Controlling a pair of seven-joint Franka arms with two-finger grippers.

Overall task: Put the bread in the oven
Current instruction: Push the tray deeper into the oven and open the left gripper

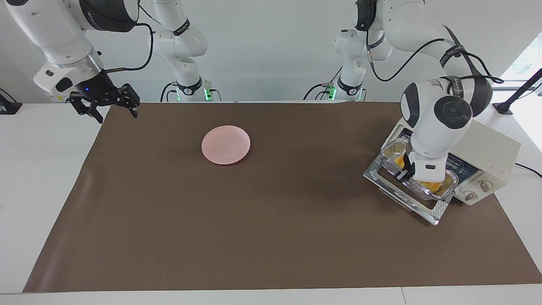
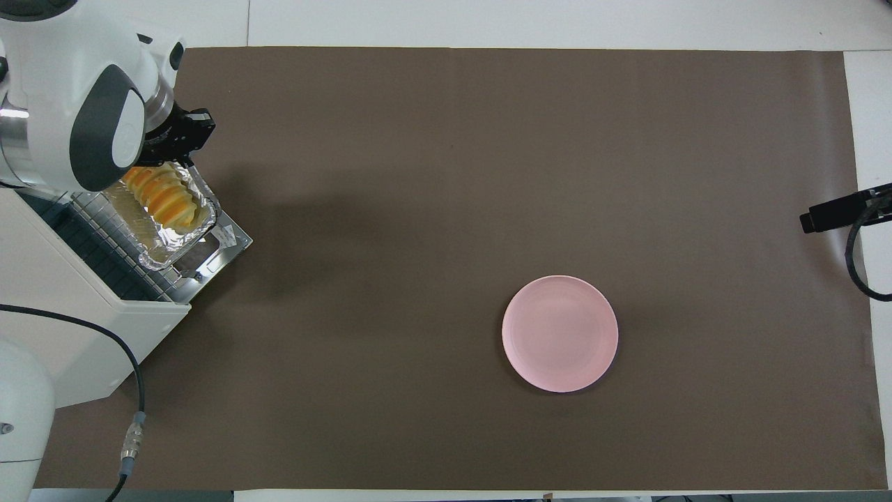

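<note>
The golden ridged bread (image 1: pixel 431 184) (image 2: pixel 164 198) lies in a crinkled foil tray (image 1: pixel 452 179) (image 2: pixel 166 249). My left gripper (image 1: pixel 405 177) (image 2: pixel 178 160) is shut on the rim of that tray and holds it a little above the lowered glass door (image 1: pixel 424 208) (image 2: pixel 228 240) of the cream-white oven (image 1: pixel 487 146) (image 2: pixel 63 335), right at its mouth. In the overhead view the tray's other end overlaps the wire rack. My right gripper (image 1: pixel 117 115) (image 2: pixel 835 213) hangs open and holds nothing over the mat's edge at the right arm's end, where that arm waits.
A round pink plate (image 1: pixel 225 144) (image 2: pixel 559 333) lies on the brown mat (image 1: pixel 254 220) (image 2: pixel 453 174) around the middle of the table, toward the right arm's end. The oven stands at the left arm's end with its power cord trailing off it.
</note>
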